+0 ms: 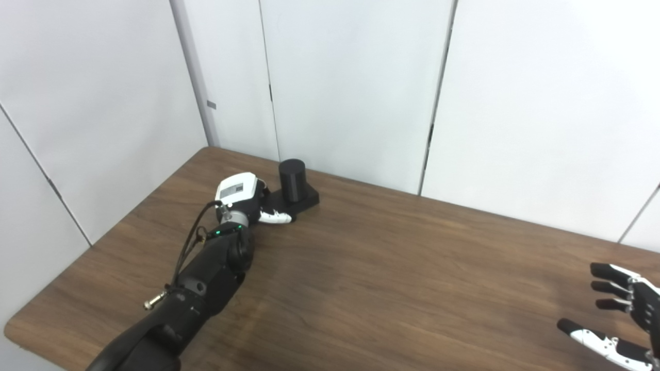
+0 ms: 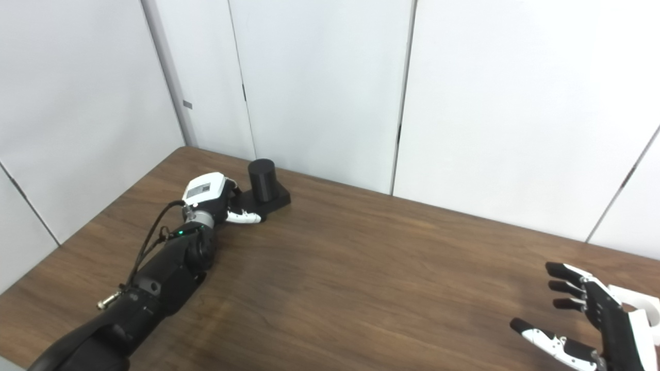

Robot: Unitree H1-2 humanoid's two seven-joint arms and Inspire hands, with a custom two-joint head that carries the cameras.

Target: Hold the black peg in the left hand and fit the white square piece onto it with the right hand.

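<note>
The black peg (image 1: 292, 179) is best gripped by its base, where the left robot hand (image 1: 242, 198) is curled (grip unconfirmable), while the right robot hand (image 2: 588, 319), far right of the peg, is spread empty beside the white square piece (image 2: 642, 309).

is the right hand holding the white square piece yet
No, the right hand is open, fingers spread above the table, with the white square piece lying just behind it.

The label on the left robot hand (image 1: 242, 193) is too blurred to read.
</note>
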